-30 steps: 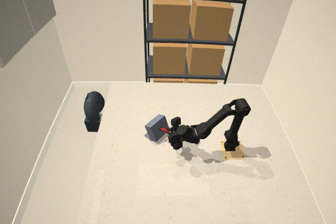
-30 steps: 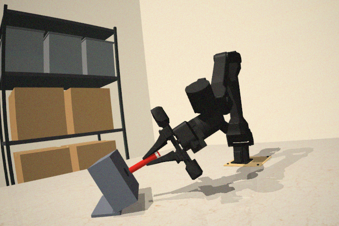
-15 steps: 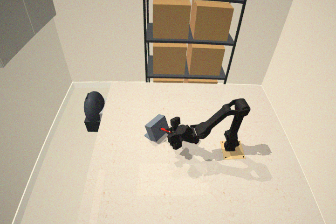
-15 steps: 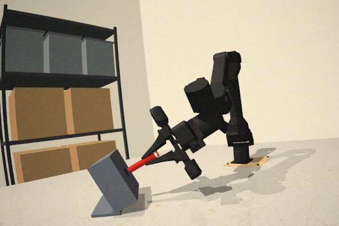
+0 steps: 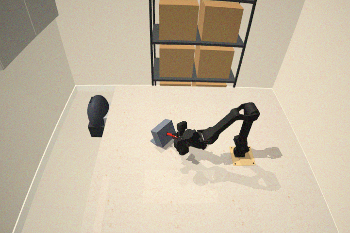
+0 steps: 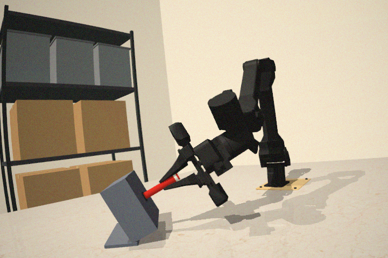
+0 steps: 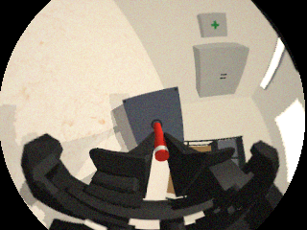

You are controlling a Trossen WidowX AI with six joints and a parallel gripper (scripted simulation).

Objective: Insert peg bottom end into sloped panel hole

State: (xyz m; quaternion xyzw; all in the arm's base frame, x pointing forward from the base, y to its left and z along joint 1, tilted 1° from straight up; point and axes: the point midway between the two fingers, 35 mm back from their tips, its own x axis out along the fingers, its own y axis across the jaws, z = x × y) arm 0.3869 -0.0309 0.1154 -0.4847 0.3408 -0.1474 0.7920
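A round red peg [image 5: 171,134] [image 6: 158,187] [image 7: 159,137] with a white band near its top end is tilted, its lower end at the mouth of the hole in the blue-grey sloped panel [image 5: 164,136] [image 6: 128,206] [image 7: 144,107]. The lower tip is hidden in the hole; most of the peg's length shows outside. How deep the tip sits cannot be told. My gripper [image 5: 176,136] [image 6: 162,185] [image 7: 158,134] is shut on the peg near its banded end, a short way off the panel's face. The peg runs roughly square to that face.
The panel stands on a thin foot plate [image 6: 116,238]. A dark rounded object on a block [image 5: 97,109] stands to the left in the top view. A shelf rack with cardboard boxes [image 5: 176,61] [image 6: 46,126] stands behind.
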